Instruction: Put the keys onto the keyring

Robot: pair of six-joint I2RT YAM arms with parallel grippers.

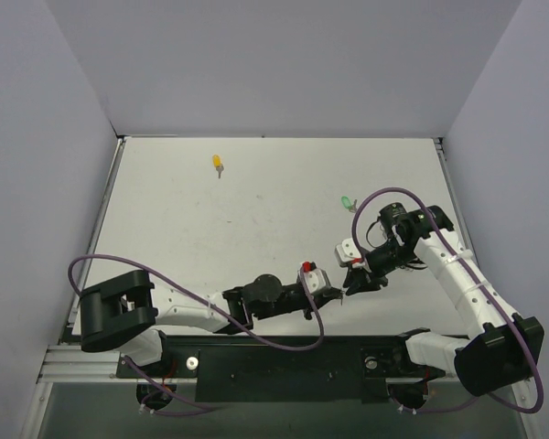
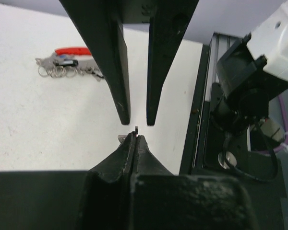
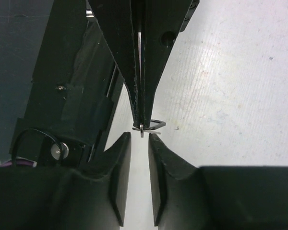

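My left gripper (image 2: pixel 136 136) is shut on a thin silver ring (image 3: pixel 142 129) seen edge-on, with the black key (image 3: pixel 156 124) hanging right behind its tips. Directly facing it tip to tip, my right gripper (image 3: pixel 139 136) is slightly open, its fingertips just short of the ring and nothing between them. The two meet well above the table at the near right (image 1: pixel 346 291). The keyring (image 2: pixel 67 62), with its red tag and a cluster of small rings, lies on the table further off. The yellow key (image 1: pixel 218 164) and the green key (image 1: pixel 346 201) lie apart on the table.
The table's near edge and a black mounting rail (image 2: pixel 201 110) run close beside the grippers. The right arm's base (image 2: pixel 249 91) stands just past that rail. White walls enclose the table (image 1: pixel 256 229) on three sides.
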